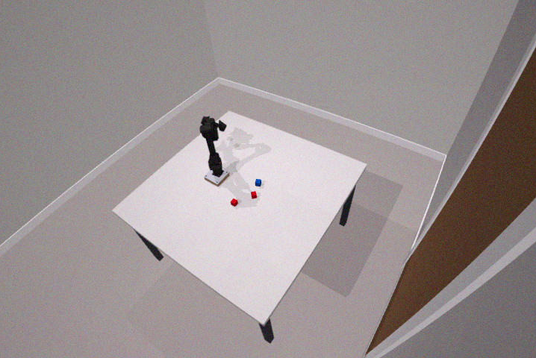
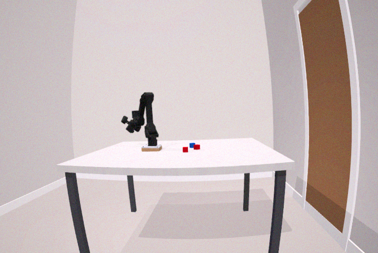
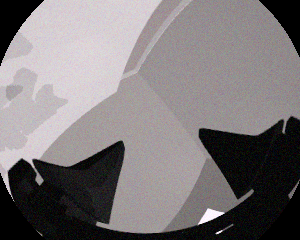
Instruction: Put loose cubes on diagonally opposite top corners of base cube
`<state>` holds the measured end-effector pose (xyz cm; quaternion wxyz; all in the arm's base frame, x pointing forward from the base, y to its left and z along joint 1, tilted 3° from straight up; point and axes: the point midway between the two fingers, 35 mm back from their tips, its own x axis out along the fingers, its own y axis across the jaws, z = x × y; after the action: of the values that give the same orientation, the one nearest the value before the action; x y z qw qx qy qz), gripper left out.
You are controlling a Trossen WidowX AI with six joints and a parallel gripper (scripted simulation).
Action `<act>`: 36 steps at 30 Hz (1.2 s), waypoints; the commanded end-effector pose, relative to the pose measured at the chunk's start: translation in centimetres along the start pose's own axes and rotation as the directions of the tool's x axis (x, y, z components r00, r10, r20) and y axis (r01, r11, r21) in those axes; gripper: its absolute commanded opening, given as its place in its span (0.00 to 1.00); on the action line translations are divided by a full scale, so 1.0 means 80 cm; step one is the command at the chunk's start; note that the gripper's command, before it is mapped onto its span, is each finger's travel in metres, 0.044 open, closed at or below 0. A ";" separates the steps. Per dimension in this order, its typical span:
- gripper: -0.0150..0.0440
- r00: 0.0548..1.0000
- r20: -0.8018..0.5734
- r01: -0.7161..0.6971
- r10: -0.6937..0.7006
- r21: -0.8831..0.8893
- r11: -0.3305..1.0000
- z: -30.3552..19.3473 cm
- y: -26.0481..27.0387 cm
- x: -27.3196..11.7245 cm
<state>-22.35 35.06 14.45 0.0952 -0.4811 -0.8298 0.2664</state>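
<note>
Fingers of the hand wide apart, nothing between them. Blue cube and two red cubes on the bench — all below the hand, separate. Likely pre-grasp; next, swing round — descend over one loose cube.

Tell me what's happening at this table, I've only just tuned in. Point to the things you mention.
Nothing is being handled: the arm's tool [image 1: 222, 125] [image 2: 127, 121] [image 3: 162, 139] is open and holds nothing, raised well away from the cubes. On the white table [image 1: 218, 240] [image 2: 177, 161] sit a blue cube [image 1: 257, 182] [image 2: 191, 145] and two red cubes [image 1: 253, 195] [image 1: 234, 202] [image 2: 196, 147] [image 2: 185, 149], all separate. Nothing is stacked yet, and I can't tell from these views which cube is the fixed base.
</note>
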 end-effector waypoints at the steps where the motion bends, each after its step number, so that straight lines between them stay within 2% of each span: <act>1: 0.89 1.000 -0.001 -0.005 0.005 0.000 1.000 -0.001 0.002 0.000; 5: 0.71 0.995 -0.015 -0.095 0.095 0.014 0.995 -0.017 0.045 -0.001; 6: 0.70 0.993 -0.017 -0.116 0.116 0.035 0.993 -0.021 0.054 -0.001; 20: 0.70 0.934 -0.030 -0.319 0.356 0.376 0.870 -0.070 0.161 -0.015; 36: 0.70 0.804 -0.022 -0.394 0.595 0.730 0.559 -0.121 0.275 -0.067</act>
<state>-0.46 42.39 11.11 0.2789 -0.6538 -0.4989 0.4959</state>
